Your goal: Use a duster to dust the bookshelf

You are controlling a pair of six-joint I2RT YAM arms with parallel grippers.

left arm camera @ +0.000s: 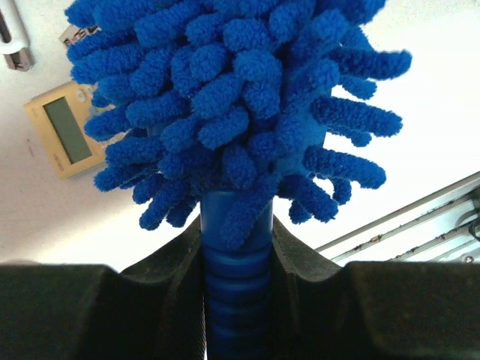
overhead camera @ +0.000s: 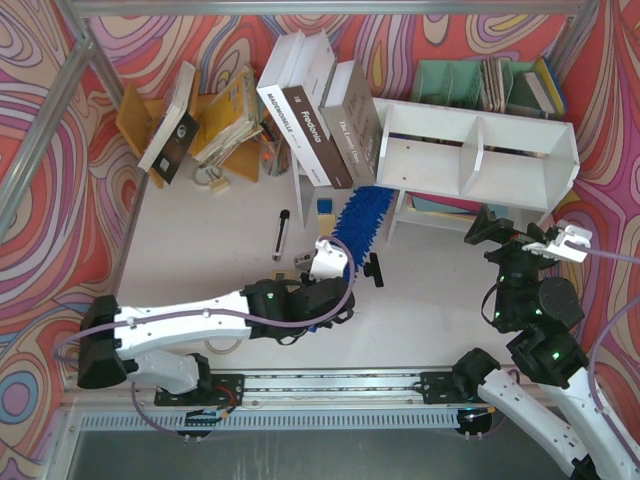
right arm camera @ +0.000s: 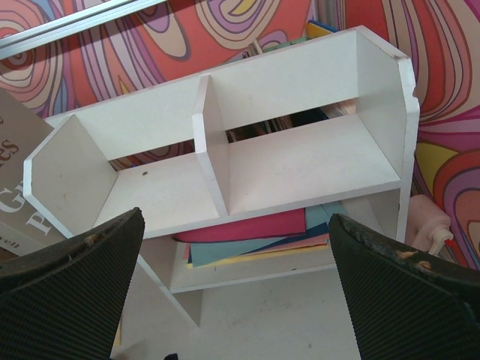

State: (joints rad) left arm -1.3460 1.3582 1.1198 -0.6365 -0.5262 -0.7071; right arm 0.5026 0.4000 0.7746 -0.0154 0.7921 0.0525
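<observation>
As left fingers (left arm camera: 163,296) pinch, duster handle (left arm camera: 236,300) — between

**A:** Anything legible from above?

**B:** Yes. "MADEMOISELLE" runs down the spine of the tall white leaning book (overhead camera: 283,118). The dark brown book spine (overhead camera: 315,130) just beside it carries "Fredonia" in pale letters.

**A:** And the grey book cover (overhead camera: 355,125) next to those?

**B:** Script lettering, too small to make out.

**A:** The right wrist view?

**B:** Large white letters on a beige book cover (right arm camera: 16,187) at the left edge, cut off. No whole word reads.
</observation>
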